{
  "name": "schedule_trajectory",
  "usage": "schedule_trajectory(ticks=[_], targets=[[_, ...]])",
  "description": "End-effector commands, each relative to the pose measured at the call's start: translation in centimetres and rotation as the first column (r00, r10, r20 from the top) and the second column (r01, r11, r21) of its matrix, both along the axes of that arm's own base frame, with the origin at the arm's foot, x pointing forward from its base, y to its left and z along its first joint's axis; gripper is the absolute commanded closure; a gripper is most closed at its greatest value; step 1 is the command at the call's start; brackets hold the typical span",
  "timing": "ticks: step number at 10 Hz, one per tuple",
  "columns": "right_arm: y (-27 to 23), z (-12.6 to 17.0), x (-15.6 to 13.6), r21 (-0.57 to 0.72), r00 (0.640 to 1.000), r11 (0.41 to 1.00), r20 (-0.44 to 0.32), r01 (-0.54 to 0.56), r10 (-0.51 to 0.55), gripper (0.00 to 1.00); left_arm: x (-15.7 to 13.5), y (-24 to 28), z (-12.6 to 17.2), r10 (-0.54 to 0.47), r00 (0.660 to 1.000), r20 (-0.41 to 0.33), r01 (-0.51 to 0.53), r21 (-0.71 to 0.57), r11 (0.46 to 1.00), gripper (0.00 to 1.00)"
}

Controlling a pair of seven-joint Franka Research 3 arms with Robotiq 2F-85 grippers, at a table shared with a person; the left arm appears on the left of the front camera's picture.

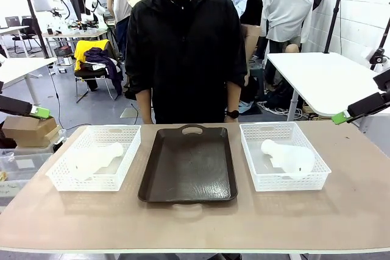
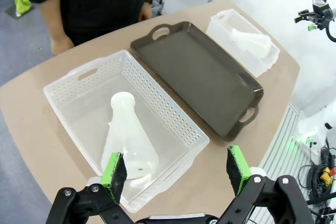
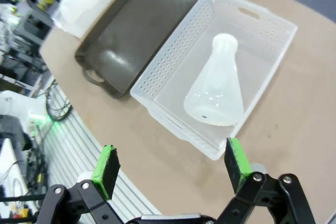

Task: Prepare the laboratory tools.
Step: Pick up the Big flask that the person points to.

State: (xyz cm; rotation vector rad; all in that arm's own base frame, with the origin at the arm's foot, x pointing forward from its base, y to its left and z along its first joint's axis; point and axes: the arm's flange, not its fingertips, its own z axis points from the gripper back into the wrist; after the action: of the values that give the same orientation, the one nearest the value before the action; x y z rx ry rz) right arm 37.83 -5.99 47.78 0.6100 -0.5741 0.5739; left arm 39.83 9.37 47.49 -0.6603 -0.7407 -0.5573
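Observation:
Two frosted-white conical flasks lie on their sides, one in each white mesh basket. The left flask (image 1: pixel 96 158) (image 2: pixel 127 140) rests in the left basket (image 1: pixel 125 156) (image 2: pixel 173 119), below and ahead of my left gripper (image 2: pixel 176 170), which hangs open above the table's left end (image 1: pixel 39 112). The right flask (image 1: pixel 290 157) (image 3: pixel 216 88) lies in the right basket (image 1: pixel 286 128) (image 3: pixel 178 61), with my right gripper (image 3: pixel 170 163) open and empty above it, over the table's right end (image 1: pixel 339 117).
A dark brown tray (image 1: pixel 189 168) (image 2: pixel 205 72) (image 3: pixel 126 30) with handles lies bare between the baskets. A person in black (image 1: pixel 186 47) stands at the far edge, arms down. Bare tabletop (image 1: pixel 195 223) runs along the near edge.

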Motion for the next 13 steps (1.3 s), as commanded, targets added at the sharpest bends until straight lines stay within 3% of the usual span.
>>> schedule_trajectory(ticks=[1, 10, 13], targets=[[-1.3, -0.7, 1.0, 0.081, 0.999, 0.996, -0.020, -0.037, 0.039, 0.00, 0.5, 1.5, -1.3, 0.017, 0.996, -0.092, -0.024, -0.080, 0.996, 0.00], [-2.0, -1.5, 1.1, 0.072, 0.998, 0.997, -0.065, -0.003, 0.007, 0.00, -0.5, 2.3, -0.9, -0.006, 0.999, -0.049, 0.000, -0.131, 0.991, 0.00], [-2.1, -1.7, 0.5, 0.069, 0.997, 0.998, -0.076, 0.005, 0.000, 0.00, -0.4, 2.2, -1.1, -0.003, 0.997, -0.082, -0.006, -0.107, 0.994, 0.00]])
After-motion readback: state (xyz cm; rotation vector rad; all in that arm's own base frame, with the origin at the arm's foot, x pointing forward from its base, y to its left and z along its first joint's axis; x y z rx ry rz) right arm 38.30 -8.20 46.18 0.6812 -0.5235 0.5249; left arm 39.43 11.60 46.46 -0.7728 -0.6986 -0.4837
